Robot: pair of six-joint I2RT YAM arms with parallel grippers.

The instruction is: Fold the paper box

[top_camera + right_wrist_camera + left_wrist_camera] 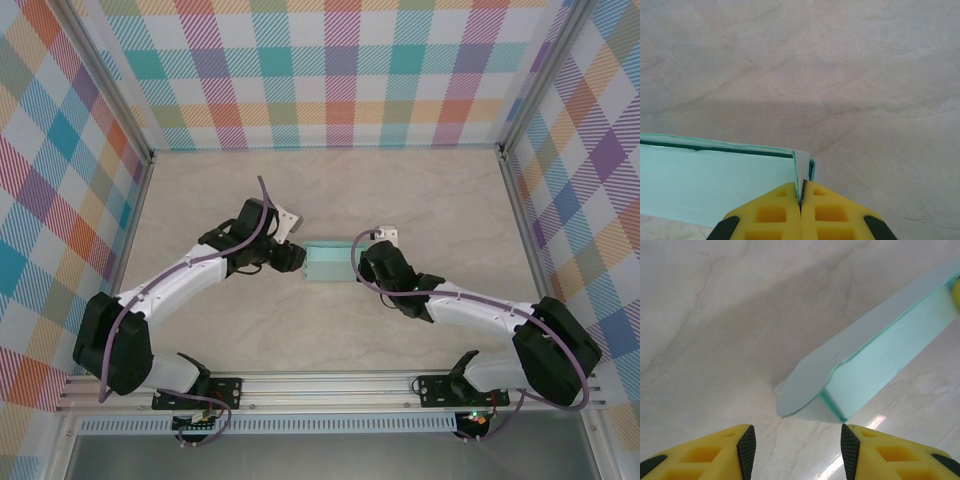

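Aqua card, thin and matte: I see my right gripper (802, 196) clamped on the paper box (715, 185) end wall. My left gripper (797, 442) is parted and empty near its rounded flap (805, 380).

paper box (330, 262) held above table (420, 200), between left end effector (297, 258) and right end effector (357, 262)
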